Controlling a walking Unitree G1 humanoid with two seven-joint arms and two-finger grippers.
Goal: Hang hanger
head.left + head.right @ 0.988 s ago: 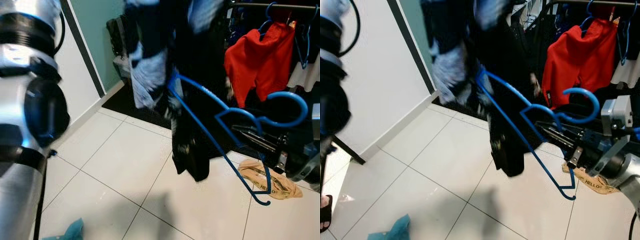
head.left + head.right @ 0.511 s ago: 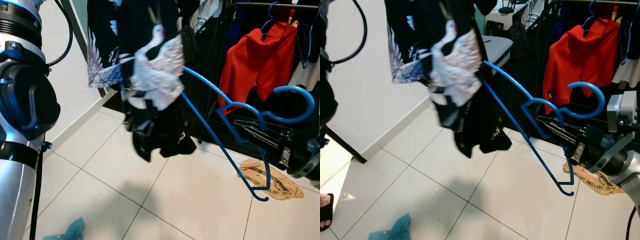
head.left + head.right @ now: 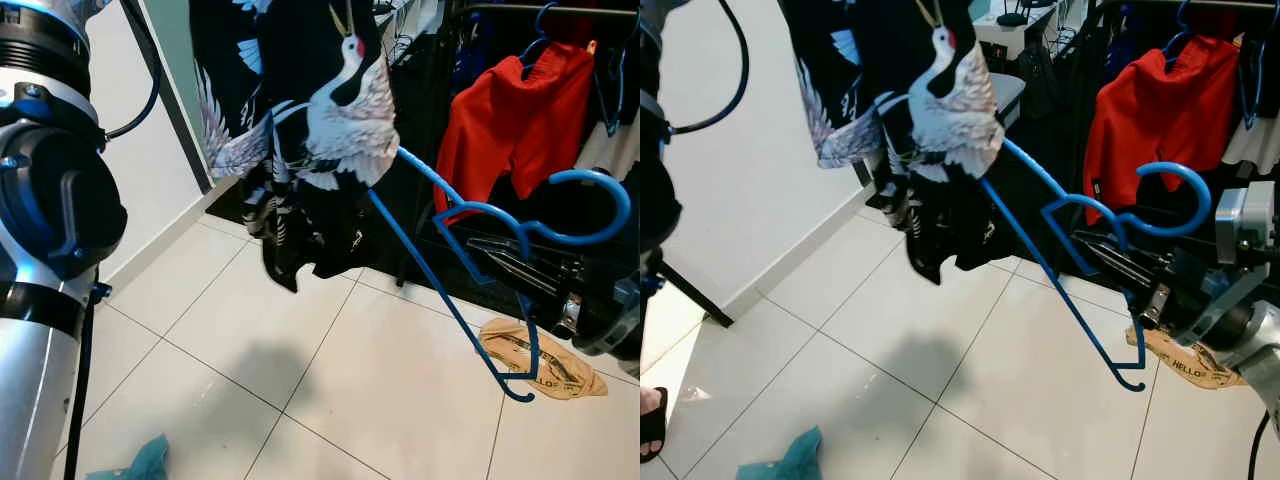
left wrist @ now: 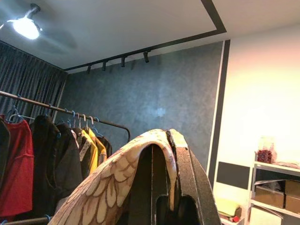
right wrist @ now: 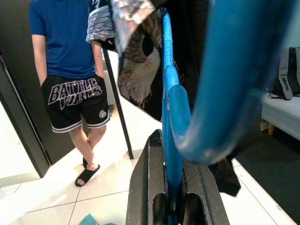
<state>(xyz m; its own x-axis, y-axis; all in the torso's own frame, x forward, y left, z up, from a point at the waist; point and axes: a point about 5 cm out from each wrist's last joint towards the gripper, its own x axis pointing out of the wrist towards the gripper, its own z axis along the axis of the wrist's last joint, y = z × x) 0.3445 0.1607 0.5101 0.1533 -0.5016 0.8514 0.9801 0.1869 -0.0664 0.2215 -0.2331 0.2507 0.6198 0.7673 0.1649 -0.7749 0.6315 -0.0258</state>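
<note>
Right tool, low on the robot's right, is clamped on the neck of a blue plastic hanger, w/ the hook curling up toward the rack and one long arm of the hanger slanting up-left into a hanging garment. That garment is a black shirt w/ white crane print; the left tool, raised high, pinches its fabric between closed fingers, and the cloth drapes over the fingertips in the left wrist view. Shirt hangs to the left of the clothes rack, not blocking it. Behind, on the right, a dark rail carries a red garment on a blue hanger plus other clothes. On the white tile floor: a tan paper bag under the right arm, and a teal cloth near the robot's left side. In the right wrist view a person in a blue tee and black shorts stands nearby, wearing sandals.
</note>
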